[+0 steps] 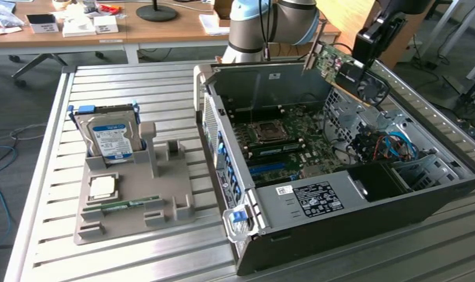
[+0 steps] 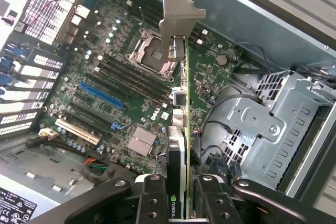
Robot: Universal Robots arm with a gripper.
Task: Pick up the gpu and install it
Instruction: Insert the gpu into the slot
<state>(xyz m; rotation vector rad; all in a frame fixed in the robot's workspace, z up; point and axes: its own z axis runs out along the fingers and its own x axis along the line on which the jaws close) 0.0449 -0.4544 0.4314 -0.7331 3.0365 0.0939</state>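
- Slatted metal table (image 1: pixel 127 258) bears an open case (image 1: pixel 340 229), with a grey tray (image 1: pixel 127 200) at its 9 o'clock.
- Closed on the gpu (image 1: pixel 340 64), the gripper (image 2: pixel 180 195) pinches its edge.
- Tilted, the gpu hangs over the case's 1 o'clock corner, with the bracket (image 2: pixel 178 11) at its 9 o'clock end.

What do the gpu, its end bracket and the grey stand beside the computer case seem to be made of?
The gpu: green circuit board, probably fibreglass laminate, matte, with soldered parts.
Its end bracket: likely steel, from the dull silver sheen.
The grey stand: probably plastic, evenly matte, with blocky moulded shapes.
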